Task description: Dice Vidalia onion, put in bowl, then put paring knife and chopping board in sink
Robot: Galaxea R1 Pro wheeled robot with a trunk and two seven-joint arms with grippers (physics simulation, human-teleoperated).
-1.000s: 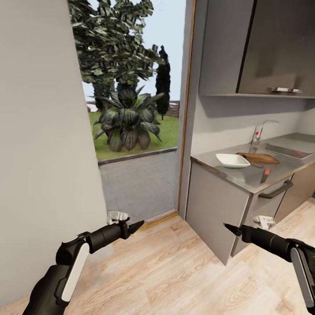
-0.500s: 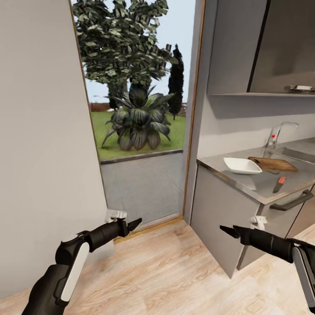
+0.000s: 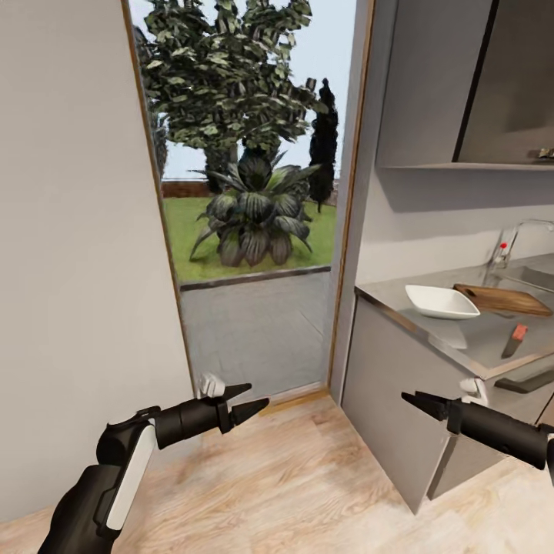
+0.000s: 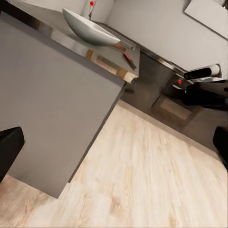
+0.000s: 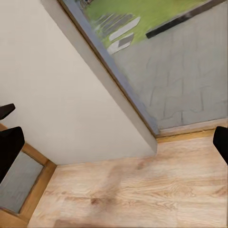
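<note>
By the doorway (image 3: 254,308) | bowl (image 3: 441,302), chopping board (image 3: 504,299), paring knife (image 3: 514,340) on countertop (image 3: 477,338) | both grippers spread, empty

Sink (image 3: 538,275) cut off by head view's right edge; chopping board (image 3: 504,299) partly behind bowl (image 3: 440,302).

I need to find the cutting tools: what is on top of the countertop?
On the countertop sit the bowl, the chopping board behind it, and the paring knife near the front edge. The frame's edge cuts off the sink basin.
</note>
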